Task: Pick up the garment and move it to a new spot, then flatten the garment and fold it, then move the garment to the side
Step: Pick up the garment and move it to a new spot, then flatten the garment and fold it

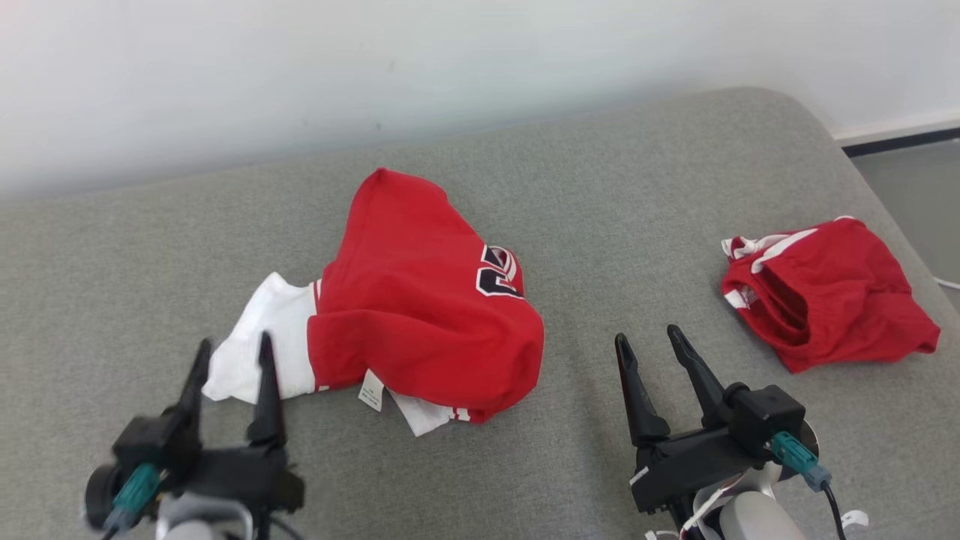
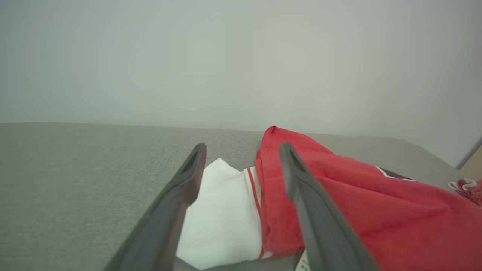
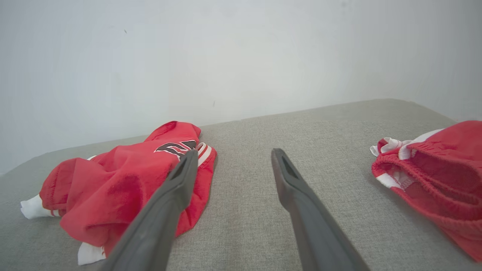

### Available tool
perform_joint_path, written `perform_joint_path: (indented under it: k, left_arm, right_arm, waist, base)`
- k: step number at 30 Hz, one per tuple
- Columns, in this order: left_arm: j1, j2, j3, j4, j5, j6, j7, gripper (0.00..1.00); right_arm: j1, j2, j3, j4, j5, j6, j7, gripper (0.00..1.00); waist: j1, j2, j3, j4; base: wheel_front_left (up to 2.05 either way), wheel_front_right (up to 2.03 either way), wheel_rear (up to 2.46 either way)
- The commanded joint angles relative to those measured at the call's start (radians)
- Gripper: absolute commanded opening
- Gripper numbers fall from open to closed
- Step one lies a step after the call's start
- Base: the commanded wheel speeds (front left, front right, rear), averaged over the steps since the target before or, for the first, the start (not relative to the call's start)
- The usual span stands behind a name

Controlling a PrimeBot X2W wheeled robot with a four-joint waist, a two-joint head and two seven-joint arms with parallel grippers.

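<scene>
One jersey [image 1: 420, 300], crumpled; left gripper [image 1: 234, 341] nearer, jaws apart, facing its white sleeve [image 1: 289, 330]; right gripper [image 1: 646, 334] likewise apart, empty.

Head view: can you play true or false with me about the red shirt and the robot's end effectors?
1. The red and white jersey lies crumpled on the grey cushion. True.
2. The left end effector is shut on the jersey. False: it is open, holding nothing.
3. The right end effector is open above bare cushion. True.
4. A blue towel lies at the right. False: a second red garment lies there.
</scene>
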Motion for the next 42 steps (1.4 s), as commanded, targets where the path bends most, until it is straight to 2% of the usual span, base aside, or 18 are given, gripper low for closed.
perform_joint_path:
  k: [1,4,8,15,29,35,42]
  left_arm:
    - [0.036,0.001,0.025,-0.023,0.025,-0.002,-0.003,1.00]
    - [0.117,-0.005,0.066,-0.058,0.055,-0.023,-0.003,1.00]
    - [0.196,-0.013,0.123,-0.092,0.089,-0.030,-0.003,1.00]
    - [0.314,-0.025,0.179,-0.170,0.142,0.001,-0.003,1.00]
    - [0.414,-0.027,0.133,-0.217,0.107,0.086,-0.003,1.00]
    - [0.394,-0.028,0.106,-0.221,0.094,0.087,-0.003,1.00]
    - [0.359,-0.027,0.064,-0.207,0.069,0.073,-0.003,1.00]
  right_arm:
    - [0.017,0.003,-0.003,-0.001,-0.007,-0.002,0.000,1.00]
    - [0.029,0.005,-0.005,0.000,-0.018,-0.002,0.000,1.00]
    - [0.051,0.006,-0.004,0.008,-0.026,-0.002,0.000,1.00]
    - [0.074,0.007,-0.014,0.016,-0.038,-0.002,0.000,1.00]
    - [0.122,0.008,-0.048,0.034,-0.052,-0.002,0.000,1.00]
    - [0.100,0.009,-0.020,0.034,-0.047,-0.002,0.000,1.00]
    - [0.046,0.000,0.095,0.059,-0.022,-0.002,0.000,1.00]
  waist:
    - [0.0001,0.0001,-0.015,0.012]
    - [0.0001,0.0001,-0.034,0.021]
    - [0.0001,0.0001,-0.065,0.030]
    - [0.0001,0.0001,-0.090,0.039]
    - [0.0001,0.0001,-0.110,0.061]
    - [0.0001,0.0001,-0.091,0.086]
    - [0.0001,0.0001,-0.037,0.163]
  base:
    - [0.00,0.00,0.00]
    - [0.00,0.00,0.00]
    - [0.00,0.00,0.00]
    - [0.00,0.00,0.00]
    - [0.00,0.00,0.00]
    - [0.00,0.00,0.00]
    - [0.00,0.00,0.00]
